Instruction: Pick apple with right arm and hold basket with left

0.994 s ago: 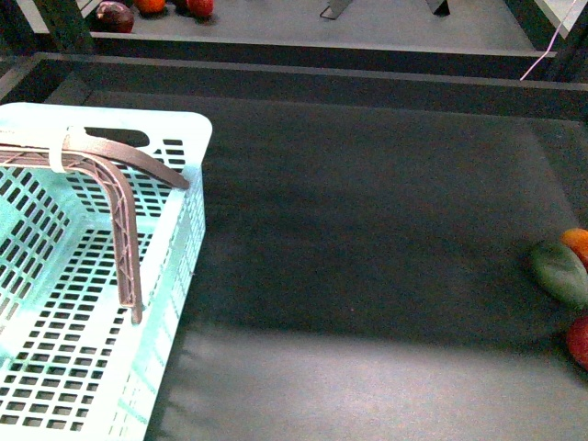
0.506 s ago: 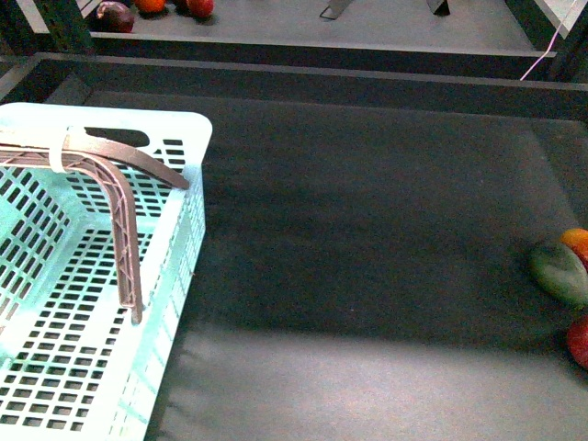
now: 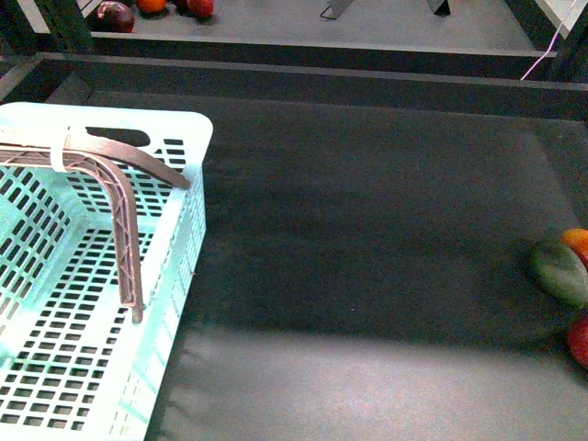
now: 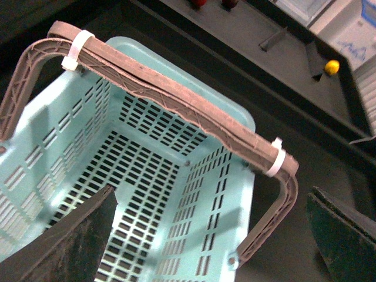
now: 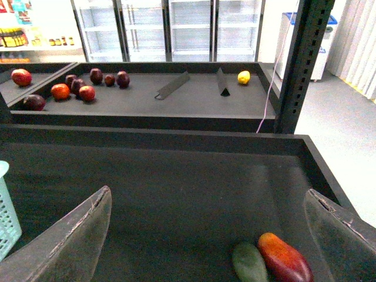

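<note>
— Desk (image 3: 367, 230), dark: where is the apple (image 3: 581, 340) lying?
— At its right edge, near the green fruit (image 3: 559, 271). Left gripper (image 4: 210, 197) is hovering over the basket (image 3: 175, 124), right gripper (image 5: 207, 194) over the desk; both sets of jaws are gaping wide.

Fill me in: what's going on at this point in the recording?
A two-armed robot is meant to hold the basket with its left arm and pick the apple with its right. Nothing is gripped yet. The left end effector hovers open above the basket, clear of its brown handle. The right end effector is open over the dark tray, while the apple lies at the tray's right edge near a green fruit.
</note>
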